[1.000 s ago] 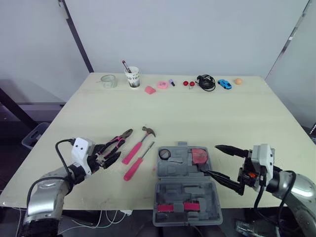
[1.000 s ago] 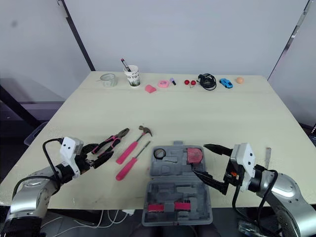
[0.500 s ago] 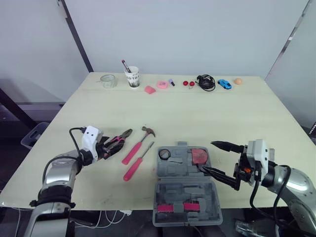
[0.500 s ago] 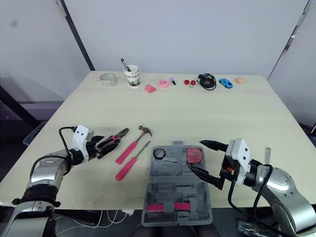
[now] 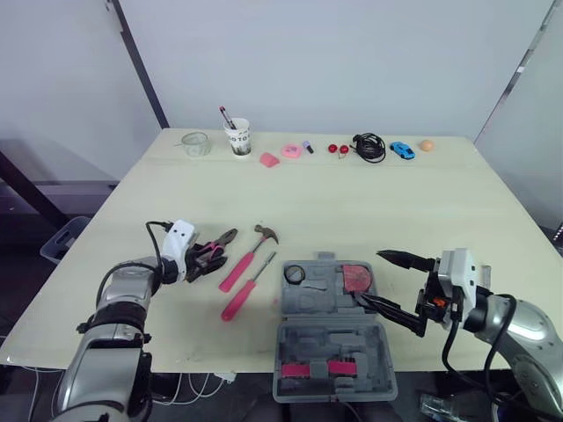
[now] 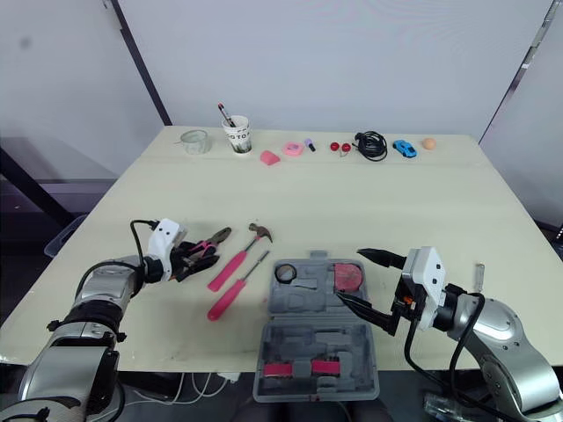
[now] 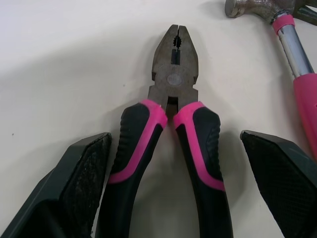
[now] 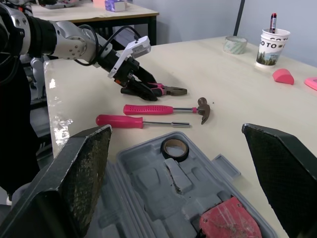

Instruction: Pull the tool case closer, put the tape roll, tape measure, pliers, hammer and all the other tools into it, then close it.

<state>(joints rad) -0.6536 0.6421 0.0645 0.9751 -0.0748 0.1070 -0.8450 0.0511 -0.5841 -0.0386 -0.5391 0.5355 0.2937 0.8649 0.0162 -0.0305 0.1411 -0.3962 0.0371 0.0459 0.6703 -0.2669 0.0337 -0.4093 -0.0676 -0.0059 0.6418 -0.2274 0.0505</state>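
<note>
The grey tool case (image 5: 332,338) lies open at the near table edge. A black tape roll (image 5: 294,274) and a red tape measure (image 5: 356,278) sit in its far half. Left of it lie the pink-handled hammer (image 5: 249,255), a pink screwdriver (image 5: 239,297) and the pliers (image 5: 213,250). My left gripper (image 5: 202,261) is open, one finger (image 7: 74,193) on each side of the pliers' handles (image 7: 171,134). My right gripper (image 5: 392,287) is open just right of the case, nothing between its fingers.
Along the far edge stand a clear tape roll (image 5: 194,143), a cup with a pen (image 5: 236,136), pink bits (image 5: 280,155), a black cable (image 5: 367,146), a blue toy car (image 5: 401,149) and an orange ball (image 5: 427,145). A small metal piece (image 6: 478,277) lies just beyond my right arm.
My left gripper has moved forward, to the right and down until its open fingers straddle the pliers' handles. My right gripper shifted slightly and stays open.
</note>
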